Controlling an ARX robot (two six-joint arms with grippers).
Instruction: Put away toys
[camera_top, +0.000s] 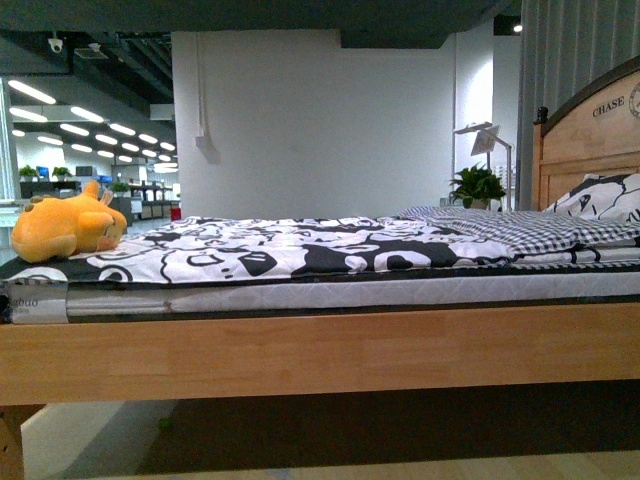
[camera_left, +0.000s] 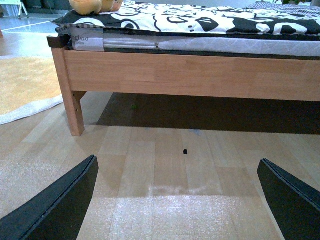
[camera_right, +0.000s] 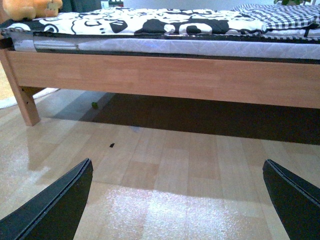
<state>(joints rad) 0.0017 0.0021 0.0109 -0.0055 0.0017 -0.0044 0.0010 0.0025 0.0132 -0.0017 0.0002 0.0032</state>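
As seen from the front, toys: one orange-yellow plush animal (camera_top: 65, 228), lying on its side at the left end of the bed, on the patterned sheet.
Bed: one wooden bed frame (camera_top: 320, 352), one black-and-white sheet (camera_top: 300, 250), one checked blanket (camera_top: 500, 230), one pillow (camera_top: 605, 197) against the headboard (camera_top: 590, 140).
Left gripper (camera_left: 177, 160): two dark fingers, spread wide, holding nothing, low over the wooden floor (camera_left: 165, 170) in front of the bed.
Right gripper (camera_right: 177, 162): two fingers, likewise parted and empty.
Beyond the bed: one potted plant (camera_top: 477, 186), one lamp (camera_top: 485, 138).
Floor: one rug (camera_left: 25, 85), one small dark speck (camera_left: 185, 151).
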